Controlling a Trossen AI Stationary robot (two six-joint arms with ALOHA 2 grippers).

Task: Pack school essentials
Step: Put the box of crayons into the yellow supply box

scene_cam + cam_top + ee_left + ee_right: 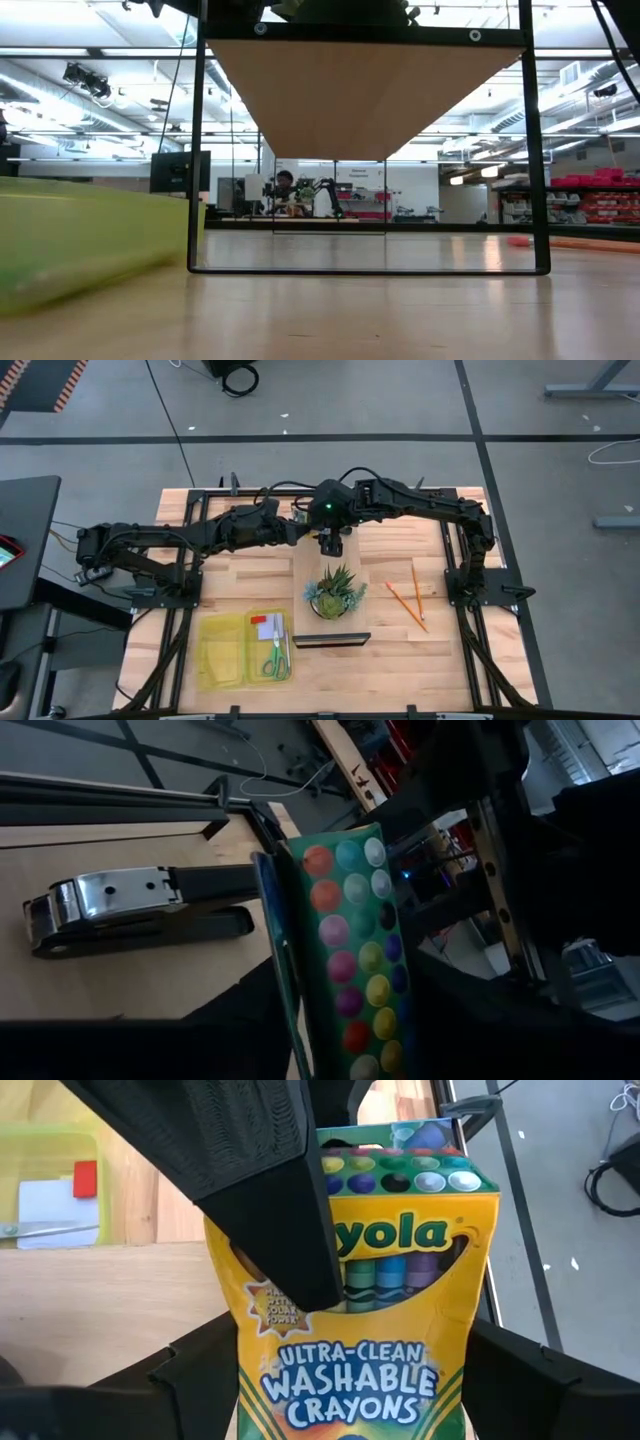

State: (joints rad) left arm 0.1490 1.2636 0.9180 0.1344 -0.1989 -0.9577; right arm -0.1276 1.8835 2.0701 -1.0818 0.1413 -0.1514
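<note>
The yellow-and-green crayon box (380,1380) is in the air over the table's far middle, between both grippers. My left gripper (304,524) and my right gripper (330,542) meet there, each shut on the box. In the left wrist view the box (352,950) shows its end with coloured dots. Near the left front edge, a yellow-green tray (222,652) holds the pale note pad (264,623), the red piece (277,621) and the green-handled scissors (277,660). Two orange pencils (408,598) lie on the table's right side. My left gripper pinches the box near its open, dotted end (345,870), one finger (270,1200) lying across the printed front face; the other finger is hidden behind the box. My right gripper has the box's lower part (350,1410) between its two fingers, one at each narrow side. The box is lifted clear of the table.
A spiky green potted plant (336,592) stands mid-table just near-side of the grippers. The black bar in front of it is the front frame of the raised wooden shelf it stands on. Black frame rails (190,560) run along both sides of the table.
</note>
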